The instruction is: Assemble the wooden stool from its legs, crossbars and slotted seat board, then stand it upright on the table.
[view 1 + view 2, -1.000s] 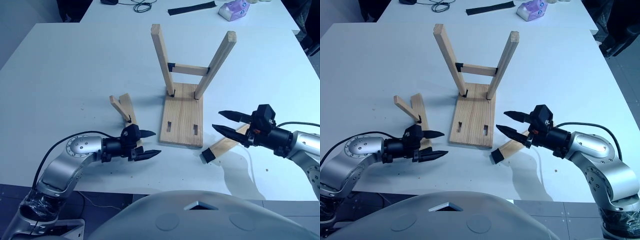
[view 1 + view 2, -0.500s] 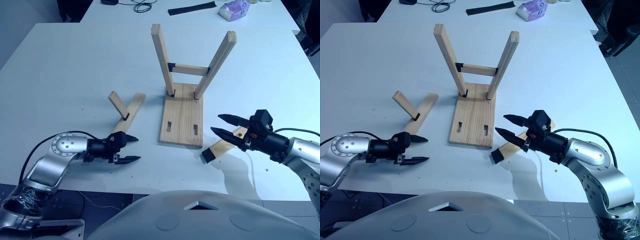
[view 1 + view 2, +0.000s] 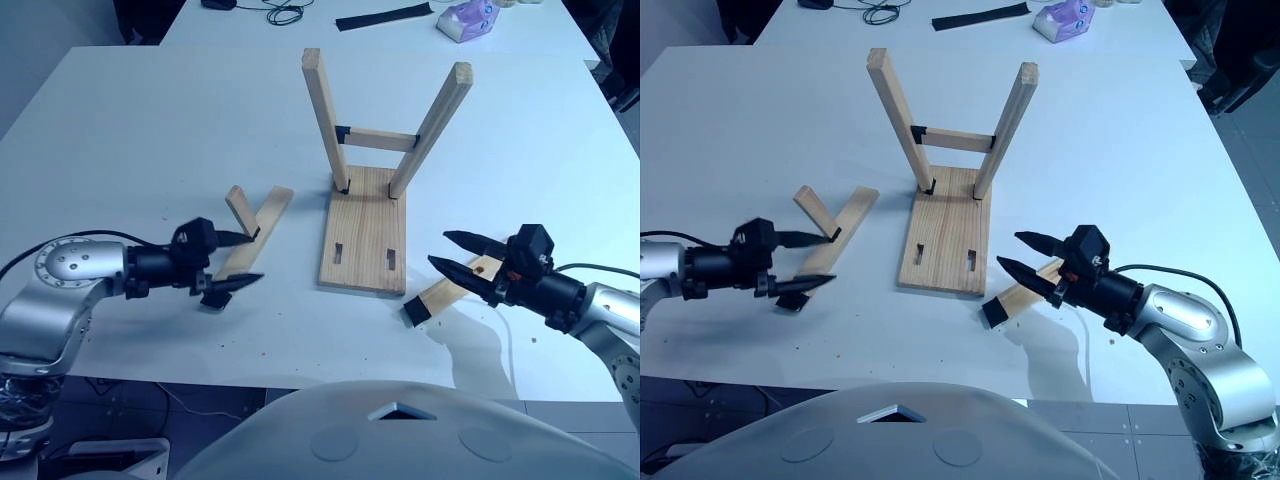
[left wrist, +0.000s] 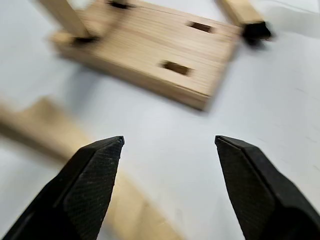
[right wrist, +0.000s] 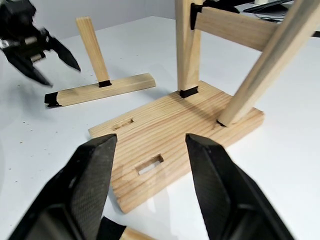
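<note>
The slotted seat board lies flat mid-table, with two legs standing in its far end, joined by a crossbar. Its two near slots are empty. A loose leg with a crossbar stub lies left of the board. My left gripper is open over that leg's near end, its fingers either side of it. A second loose leg lies by the board's near right corner. My right gripper hangs open just above it, facing the board.
The white table has wide free room on the left and far right. At the far edge lie a tissue pack, a black strip and cables. The front edge runs just below both grippers.
My left gripper pulled back from the board's near left corner and swung left, ending at the loose leg's near end; that leg-and-stub piece turned and shifted. The right gripper drifted slightly nearer.
</note>
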Robot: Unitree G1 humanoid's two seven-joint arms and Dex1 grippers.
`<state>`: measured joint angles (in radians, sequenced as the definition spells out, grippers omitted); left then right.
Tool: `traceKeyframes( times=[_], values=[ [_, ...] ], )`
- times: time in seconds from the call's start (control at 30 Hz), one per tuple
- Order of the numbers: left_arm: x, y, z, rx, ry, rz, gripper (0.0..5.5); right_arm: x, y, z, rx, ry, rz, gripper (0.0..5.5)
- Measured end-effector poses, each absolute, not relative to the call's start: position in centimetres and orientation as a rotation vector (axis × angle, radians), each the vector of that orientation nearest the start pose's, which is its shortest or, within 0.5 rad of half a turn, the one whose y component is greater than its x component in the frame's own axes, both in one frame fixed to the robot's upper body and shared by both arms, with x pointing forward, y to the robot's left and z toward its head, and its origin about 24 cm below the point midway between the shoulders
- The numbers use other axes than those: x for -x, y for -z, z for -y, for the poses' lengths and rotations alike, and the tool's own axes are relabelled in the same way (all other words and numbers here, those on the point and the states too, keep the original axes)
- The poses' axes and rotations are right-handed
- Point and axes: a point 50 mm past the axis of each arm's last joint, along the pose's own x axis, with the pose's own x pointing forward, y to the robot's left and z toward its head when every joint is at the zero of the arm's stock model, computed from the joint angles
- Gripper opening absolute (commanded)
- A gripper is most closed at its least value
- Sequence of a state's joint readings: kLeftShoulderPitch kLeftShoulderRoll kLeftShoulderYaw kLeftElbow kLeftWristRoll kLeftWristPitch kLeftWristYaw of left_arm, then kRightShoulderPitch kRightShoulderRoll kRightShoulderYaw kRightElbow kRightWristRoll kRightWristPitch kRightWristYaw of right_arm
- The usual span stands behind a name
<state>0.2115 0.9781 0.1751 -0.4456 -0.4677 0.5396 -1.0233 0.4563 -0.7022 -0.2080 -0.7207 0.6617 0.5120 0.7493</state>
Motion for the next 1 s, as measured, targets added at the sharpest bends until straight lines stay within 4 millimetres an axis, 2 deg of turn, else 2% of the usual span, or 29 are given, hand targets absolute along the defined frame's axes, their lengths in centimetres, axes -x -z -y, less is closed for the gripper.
traceKeyframes(
  times=[0.2, 0.43, 0.7, 1.0],
  values=[
    [-17.4, -11.2, -24.6, -0.318, 0.772, -0.744, 3.39, -14.1, -11.0, 19.8, 0.021, -0.885, -0.315, 2.53],
    [-17.5, -9.8, -24.8, -0.200, 0.510, -0.825, 3.39, -14.2, -11.0, 19.7, 0.030, -0.886, -0.309, 2.53],
    [-17.1, -8.3, -23.7, -0.110, 0.476, -0.867, 3.39, -14.5, -11.1, 19.6, 0.049, -0.896, -0.305, 2.53],
    [-17.0, -7.1, -24.4, -0.157, 0.474, -0.887, 3.39, -14.5, -11.1, 19.6, 0.053, -0.904, -0.307, 2.53]
  ],
)
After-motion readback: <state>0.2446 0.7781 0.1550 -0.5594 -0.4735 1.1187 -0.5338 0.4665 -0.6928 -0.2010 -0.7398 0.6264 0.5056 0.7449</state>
